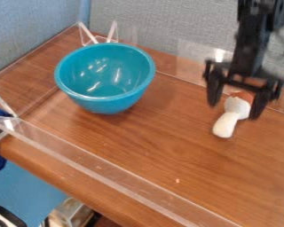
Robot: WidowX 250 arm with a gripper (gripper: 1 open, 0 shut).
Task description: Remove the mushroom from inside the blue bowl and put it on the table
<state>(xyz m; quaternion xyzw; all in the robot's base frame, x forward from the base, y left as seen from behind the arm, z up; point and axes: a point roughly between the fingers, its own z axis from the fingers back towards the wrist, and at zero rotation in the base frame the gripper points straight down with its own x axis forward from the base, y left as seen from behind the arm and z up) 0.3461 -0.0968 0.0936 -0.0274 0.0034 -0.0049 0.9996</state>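
Lifting clear is best done straight up: gripper (243, 96) spread wide above mushroom (229, 121), lying on table (132, 146) right of blue bowl (103, 77).

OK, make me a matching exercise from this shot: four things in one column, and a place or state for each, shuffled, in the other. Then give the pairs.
Things:
1. mushroom
2. blue bowl
3. gripper
4. table

Places or states:
A. jaws open, holding nothing, above the mushroom
B. brown wood grain, low clear walls along its edges
C. lying on the tabletop at the right, outside the bowl
D. upright at the left, nothing visible inside it

Pairs: 1-C, 2-D, 3-A, 4-B
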